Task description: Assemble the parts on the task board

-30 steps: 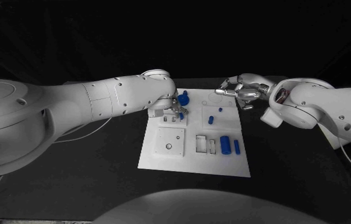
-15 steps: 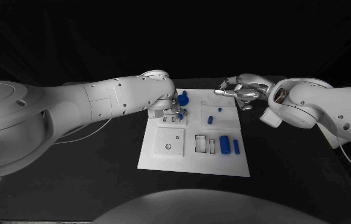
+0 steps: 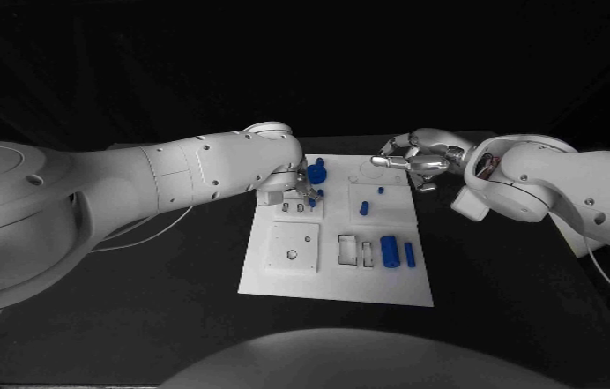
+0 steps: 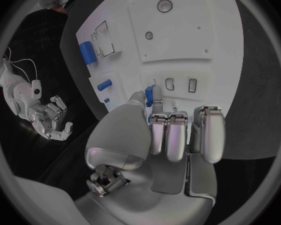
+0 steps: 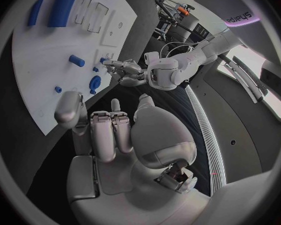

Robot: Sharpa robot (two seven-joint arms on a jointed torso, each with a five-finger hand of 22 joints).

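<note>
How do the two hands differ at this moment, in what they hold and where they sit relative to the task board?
The left hand pinches a small blue part over the task board; the right hand holds nothing, fingers curled in. The left hand is over the board's far left area, the right hand beside its far right corner. Both are silver.

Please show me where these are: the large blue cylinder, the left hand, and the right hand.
Large blue cylinder point(image 3: 390, 251), head view: middle of its body, lying on the board.
Left hand point(image 4: 178, 132), left wrist view: on the curled fingers over the board.
Right hand point(image 3: 413, 159), head view: on the silver fingers beside the board's far corner.
</note>
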